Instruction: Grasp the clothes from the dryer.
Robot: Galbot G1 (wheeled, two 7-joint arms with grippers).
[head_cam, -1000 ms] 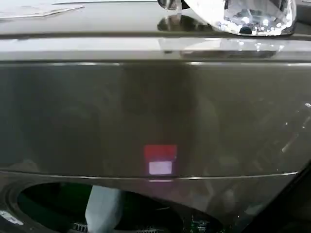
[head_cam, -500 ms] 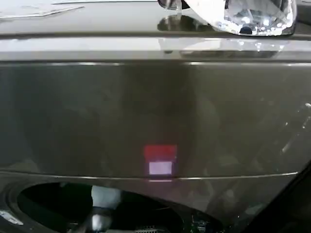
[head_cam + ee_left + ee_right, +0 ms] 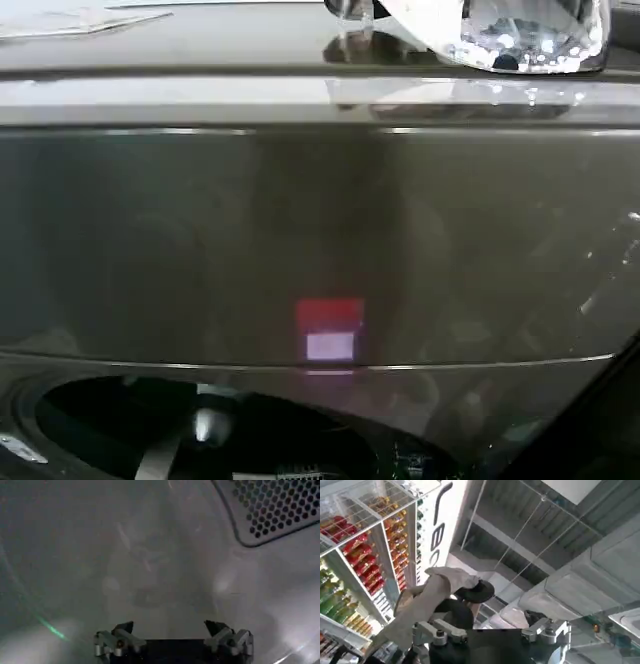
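Right now I have the left gripper inside the drum of the large grey-bronze metal dryer, its two fingers set wide apart with nothing between them. From the left wrist camera I see only smooth, shiny drum wall ahead and a perforated dark vent panel off to one side; the yellow-green clothes are not anywhere I can make out, so I can't say where in the drum they lie. From the head camera, the dryer's front panel with its red-and-white indicator light takes up most of the sight, and the dark rim of the porthole sits at the lower edge with part of my left arm reaching in.

As I judge it, the step is locating the fabric before closing. I'd keep the fingers spread, tilt the wrist down toward the drum's lowest part where a small soft bundle would settle, and close only once cloth sits between the fingers.

The right gripper waits outside, pointed up toward the ceiling, fingers spread and empty.
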